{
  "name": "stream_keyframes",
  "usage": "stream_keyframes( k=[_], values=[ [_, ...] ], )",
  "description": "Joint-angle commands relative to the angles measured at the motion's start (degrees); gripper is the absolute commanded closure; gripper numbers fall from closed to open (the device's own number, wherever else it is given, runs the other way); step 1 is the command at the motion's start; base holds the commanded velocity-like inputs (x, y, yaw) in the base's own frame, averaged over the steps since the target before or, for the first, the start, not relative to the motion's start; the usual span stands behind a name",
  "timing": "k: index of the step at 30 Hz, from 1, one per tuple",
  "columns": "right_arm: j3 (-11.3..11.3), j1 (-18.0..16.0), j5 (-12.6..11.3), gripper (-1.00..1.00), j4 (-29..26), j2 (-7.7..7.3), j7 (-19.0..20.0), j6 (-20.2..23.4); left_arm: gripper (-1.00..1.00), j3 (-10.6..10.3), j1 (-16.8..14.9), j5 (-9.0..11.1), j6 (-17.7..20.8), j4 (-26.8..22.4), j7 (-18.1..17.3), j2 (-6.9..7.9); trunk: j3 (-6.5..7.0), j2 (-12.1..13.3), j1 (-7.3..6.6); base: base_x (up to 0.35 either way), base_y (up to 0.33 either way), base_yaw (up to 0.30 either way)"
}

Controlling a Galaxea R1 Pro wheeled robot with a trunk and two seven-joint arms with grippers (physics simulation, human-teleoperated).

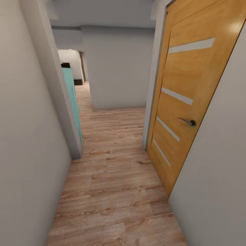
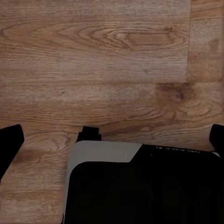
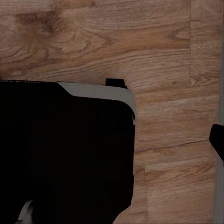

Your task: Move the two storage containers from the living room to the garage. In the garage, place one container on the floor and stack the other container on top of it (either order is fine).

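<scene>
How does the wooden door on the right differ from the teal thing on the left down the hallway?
The wooden door is orange-brown with pale horizontal strips and a metal handle; the teal panel is plain, with no handle visible. The door is nearer, the panel partly hidden behind a wall corner. Both stand upright along the plank-floored hallway.

A narrow strip of wood plank floor (image 1: 112, 177) runs open ahead between the white wall (image 1: 27, 143) on the left and a closed wooden door (image 1: 184, 99) on the right, until a white wall (image 1: 118, 68) blocks it, leaving a gap leftward past a teal panel (image 1: 72, 99).
</scene>
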Motion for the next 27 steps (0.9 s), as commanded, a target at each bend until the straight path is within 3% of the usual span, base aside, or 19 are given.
stream_keyframes(
  k=[1,19,27],
  values=[
    [0.46,-0.06,-0.44,-1.0,0.16,0.06,-0.06,-0.24,-1.0,0.03,-0.02,0.54,0.16,-0.02,-0.22,0.02,-0.09,-0.07,0.05,0.321,0.0,0.0],
    [0.46,-0.07,-0.44,-1.0,0.16,0.19,-0.11,-0.24,-1.0,0.02,0.0,0.46,0.18,-0.02,-0.22,0.02,-0.09,-0.07,0.05,0.321,0.0,0.001],
    [0.46,-0.06,-0.44,-1.0,0.16,0.04,-0.03,-0.24,-1.0,0.01,-0.01,0.47,0.18,-0.02,-0.22,0.02,-0.09,-0.07,0.05,0.321,0.0,0.101]
  ],
)
